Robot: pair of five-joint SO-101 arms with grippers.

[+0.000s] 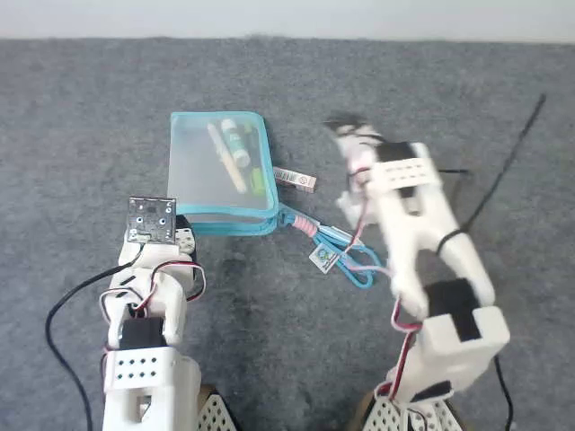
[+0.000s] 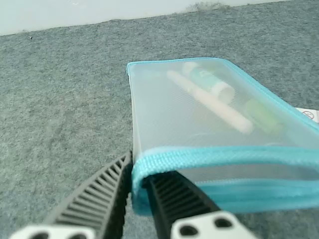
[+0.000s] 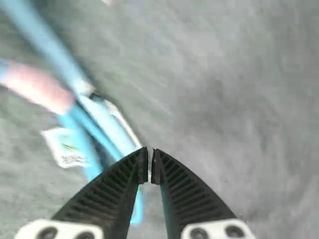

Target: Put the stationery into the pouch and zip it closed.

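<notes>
Pouch (image 2: pixel 199 124) corner pinched by L tool (image 2: pixel 137 172); R tool (image 3: pixel 149 160) closed.

Grey, felt-like carpeted surface (image 1: pixel 90 108) covers nearly the whole scene, fine fuzzy texture, uniform colour. Pale, plain wall (image 1: pixel 287 18) meets it along the far edge in a straight line. Lighting is soft and even, with faint shadows only.
</notes>
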